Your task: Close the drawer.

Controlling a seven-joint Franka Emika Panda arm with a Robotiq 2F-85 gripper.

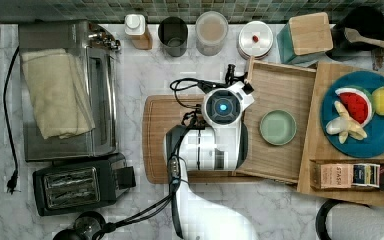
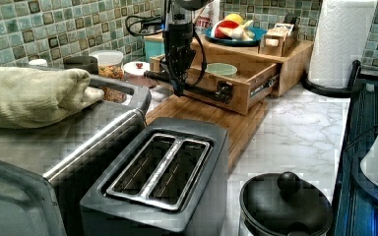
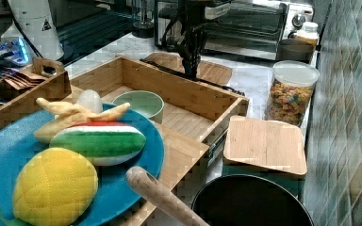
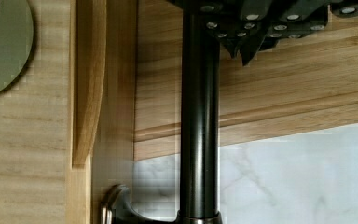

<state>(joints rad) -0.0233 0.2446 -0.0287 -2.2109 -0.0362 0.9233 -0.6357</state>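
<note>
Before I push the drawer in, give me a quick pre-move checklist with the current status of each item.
1. Drawer pulled out of the stand: ok, open, over the cutting board.
2. Gripper at the dark handle bar on the drawer front: ok, right at the bar in the left view.
3. Finger state on the bar: nearly closed.
4. Green bowl sits inside the drawer, below wall height: ok, should ride in.
5. Slide rail free: ok, nothing seen against it.
6. Blue plate on the stand top, apart from the drawer: ok.
</note>
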